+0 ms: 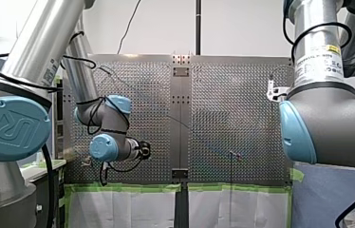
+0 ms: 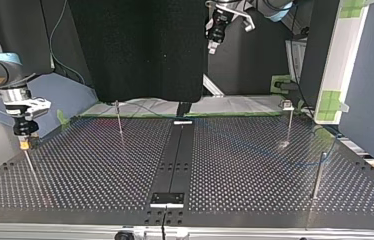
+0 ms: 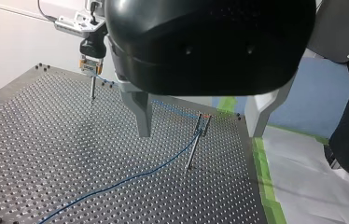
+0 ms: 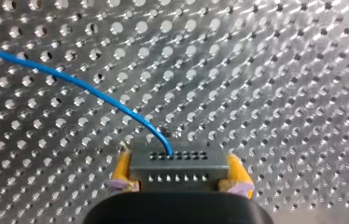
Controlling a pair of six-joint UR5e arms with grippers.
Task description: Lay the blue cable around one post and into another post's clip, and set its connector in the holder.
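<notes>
Your right gripper [image 4: 178,173] is clamping its yellow pads [image 4: 122,170] on the two short sides of the grey connector [image 4: 176,161]. The blue cable [image 4: 70,79] is coming out of the connector's face and curving away over the perforated table [image 4: 280,70].

In the left wrist view the connector is hanging just above a second post [image 3: 92,91]; I cannot tell if they are touching. From there the cable is running across to a thin post [image 3: 192,151], where it seems caught near the top. Then it is running on above the table to another post at the other end and bending around it.

Your left gripper [image 3: 198,134] is hanging well above the table with its fingers [image 3: 140,112] wide apart, holding nothing.

I am judging the cable to be very light, thin and soft, but a little springy, so it may be jumping out of a clip when the tension is changing. The connector looks small and rigid, so the present grip on its sides is the good one. Avoid pulling hard where the wire is entering the block, because this joint looks fragile. If your left gripper is taking the cable, take it on the free run near the thin post.
</notes>
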